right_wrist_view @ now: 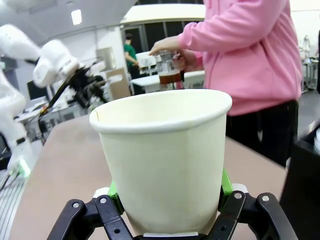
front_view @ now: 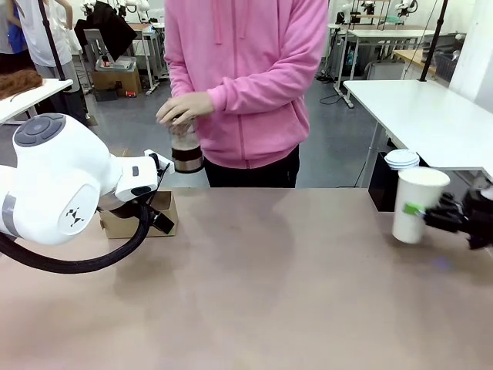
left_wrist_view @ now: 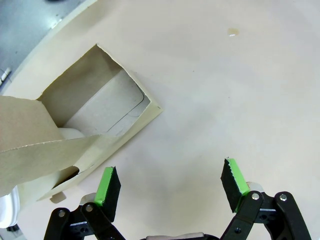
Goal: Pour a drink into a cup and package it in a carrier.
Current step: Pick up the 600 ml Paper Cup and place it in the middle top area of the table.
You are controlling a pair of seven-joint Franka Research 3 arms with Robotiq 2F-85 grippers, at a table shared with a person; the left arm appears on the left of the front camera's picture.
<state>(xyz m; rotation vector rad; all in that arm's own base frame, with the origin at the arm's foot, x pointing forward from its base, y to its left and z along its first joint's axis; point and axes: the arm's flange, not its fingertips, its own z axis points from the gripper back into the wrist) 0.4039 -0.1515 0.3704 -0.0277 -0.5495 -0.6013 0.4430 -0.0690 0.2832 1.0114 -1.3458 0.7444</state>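
Drink (front_view: 186,148), dark brown, fills the lower part of a glass jug (front_view: 188,163) held above the far edge of the surface (front_view: 269,293). A person in a pink hoodie stands there, with one hand (front_view: 183,108) laid over the jug's top. The jug is upright and well apart from both arms.

At the right end of the surface, the cup (front_view: 417,193) is upright with its top open, gripped about halfway up its sides by the right gripper (front_view: 416,210). In the right wrist view its green-padded fingers (right_wrist_view: 224,186) press against the cup's wall on either side. I cannot tell whether the cup's base touches the surface or hangs just above it.

On the left, the carrier (front_view: 115,223) sits near the far left corner of the surface, partly hidden behind the left arm. The left wrist view looks down on it: the brown cardboard (left_wrist_view: 75,90) lies open, with a flap raised toward the camera. The left gripper (left_wrist_view: 171,182) hovers over bare surface just beside the carrier. Its fingers (left_wrist_view: 234,179) are spread wide apart, with nothing between them. One pad is close to the carrier's near edge, though contact cannot be judged.
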